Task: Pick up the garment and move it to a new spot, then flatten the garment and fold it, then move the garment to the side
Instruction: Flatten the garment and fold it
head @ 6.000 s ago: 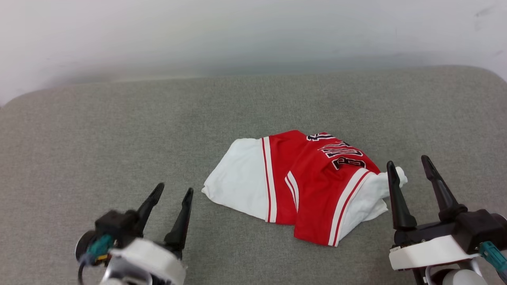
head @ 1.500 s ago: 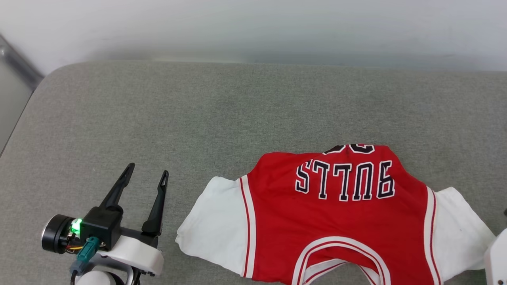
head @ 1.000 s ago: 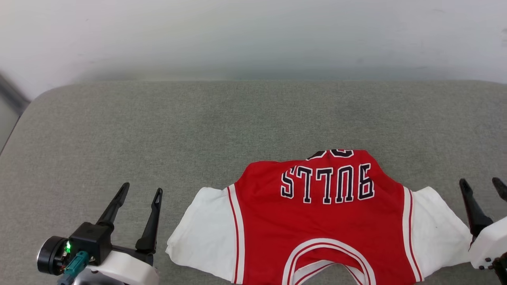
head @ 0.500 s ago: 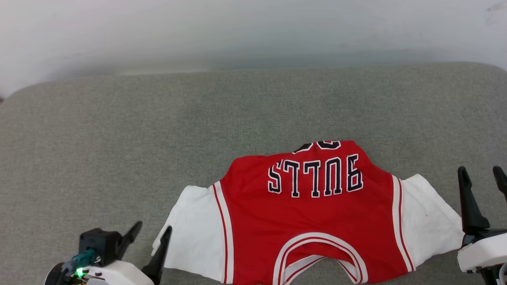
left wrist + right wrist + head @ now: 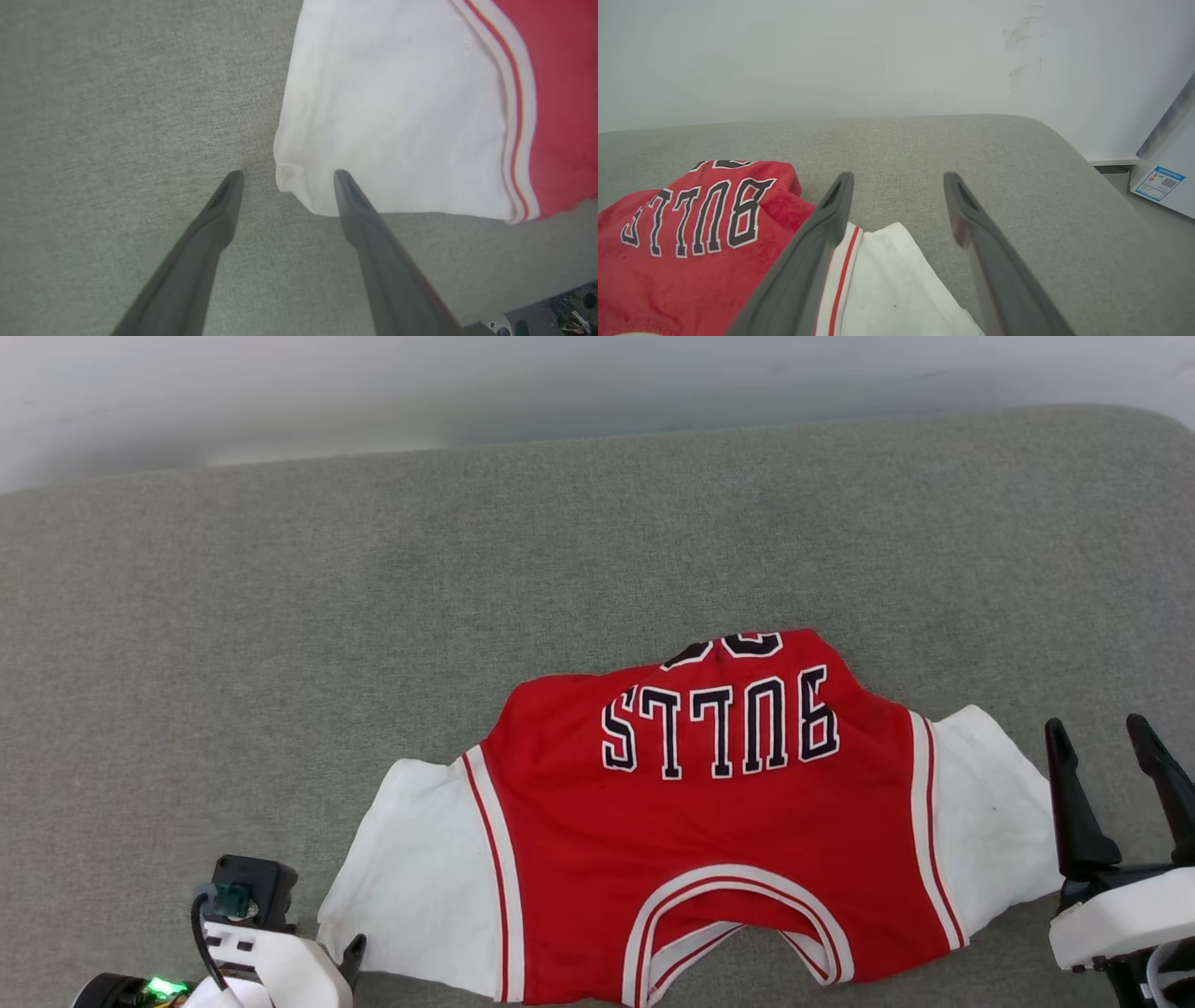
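The left pincer (image 5: 288,175) stands released, jaws spread wide, low at the near left of the grey padded surface (image 5: 280,616). The near corner of the left sleeve (image 5: 397,116) sits between its tips, and one finger crosses the sleeve's near edge; whether it touches the cloth I cannot tell. The right pincer (image 5: 1096,723) is likewise released and empty, just right of the right sleeve (image 5: 980,812).

The garment (image 5: 709,840) lies spread with its printed side up, right of centre and toward the near edge. Its collar (image 5: 738,905) is nearest and the lettering (image 5: 719,728) lies farther off. The far end looks humped or tucked under, since the number (image 5: 724,649) curls out of sight over the far edge.

The likeliest trouble is at the left corner. If the pincer comes down as it stands, the finger over the sleeve may shove the corner and roll it under rather than trap it. It may also nip one layer only, leaving the lower one to drag. The surface is soft cloth too, so a low bite could catch it along with the sleeve.

The two sides are not matched — the left is at a sleeve corner, the right off the cloth altogether. A pull begun on one side alone would skew the shirt and gather creases across the red body. If the far end is indeed tucked, any fold made now would lock that bulge in — it wants drawing out flat first.
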